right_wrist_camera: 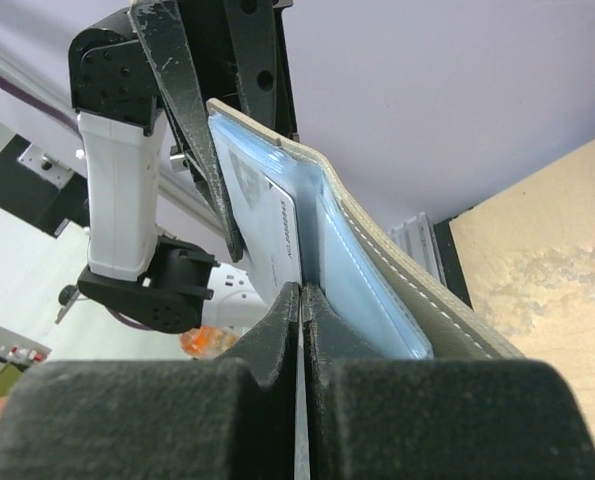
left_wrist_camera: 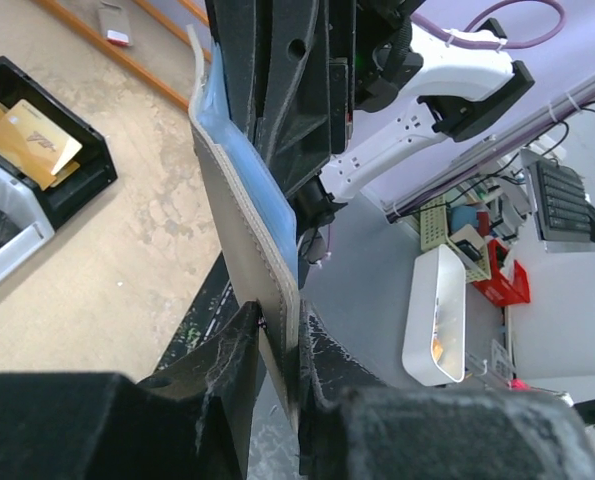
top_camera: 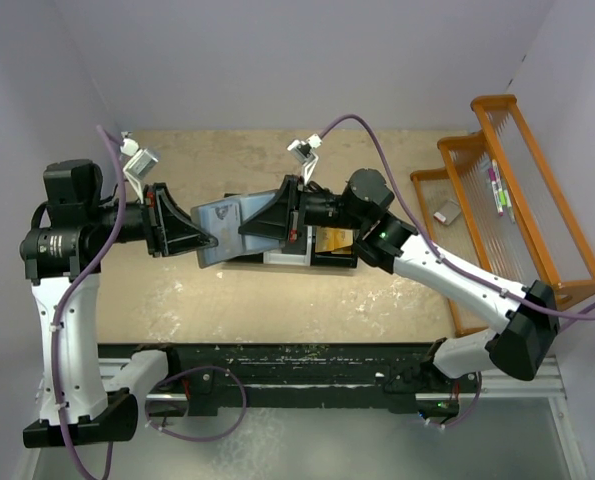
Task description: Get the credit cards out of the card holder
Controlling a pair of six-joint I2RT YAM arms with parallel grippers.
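The grey card holder (top_camera: pixel 217 215) hangs open in the air between both arms, above the table's middle. My left gripper (top_camera: pixel 205 240) is shut on its left edge; in the left wrist view the stitched grey edge (left_wrist_camera: pixel 247 230) stands clamped between the fingers of that gripper (left_wrist_camera: pixel 277 325). My right gripper (top_camera: pixel 245 228) reaches in from the right. In the right wrist view this gripper (right_wrist_camera: pixel 304 295) is shut on the edge of a white credit card (right_wrist_camera: pixel 272 235) that sticks out of the light blue inner pocket (right_wrist_camera: pixel 362 270). Orange-gold credit cards (top_camera: pixel 337 238) (left_wrist_camera: pixel 32 140) lie in the bin.
A black-and-white bin tray (top_camera: pixel 327 262) (left_wrist_camera: pixel 77 190) sits on the table right under the right gripper. An orange wire rack (top_camera: pixel 507 200) holding small items stands along the right side. The arms' black base rail (top_camera: pixel 297 362) runs along the near edge.
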